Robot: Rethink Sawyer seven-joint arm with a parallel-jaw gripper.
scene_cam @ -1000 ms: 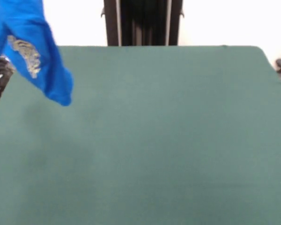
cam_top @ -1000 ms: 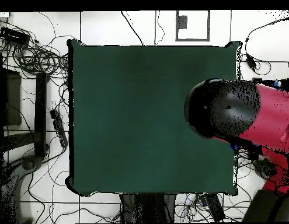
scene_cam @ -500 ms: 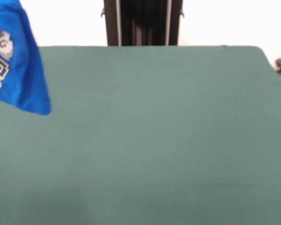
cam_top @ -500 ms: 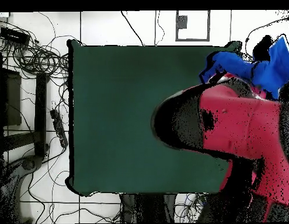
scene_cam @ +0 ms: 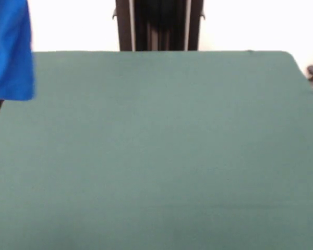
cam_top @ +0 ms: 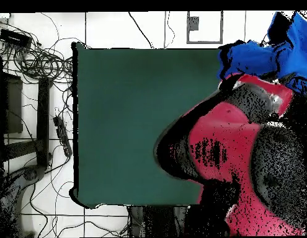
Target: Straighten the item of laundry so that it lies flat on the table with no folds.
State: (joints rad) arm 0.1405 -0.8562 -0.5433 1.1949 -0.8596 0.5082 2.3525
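The item of laundry (scene_cam: 10,52) is cut off by the front view's top and left edges, its lettering unseen, while overhead the red arm (cam_top: 230,149) hides the gripper and the table's (cam_top: 137,124) side beneath it, so the jaws' hold cannot be told.

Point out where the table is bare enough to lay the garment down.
The table is bare from its far edge to the near one. Only its left far corner is crowded, where the blue garment hangs raised; overhead, the arm covers that side.
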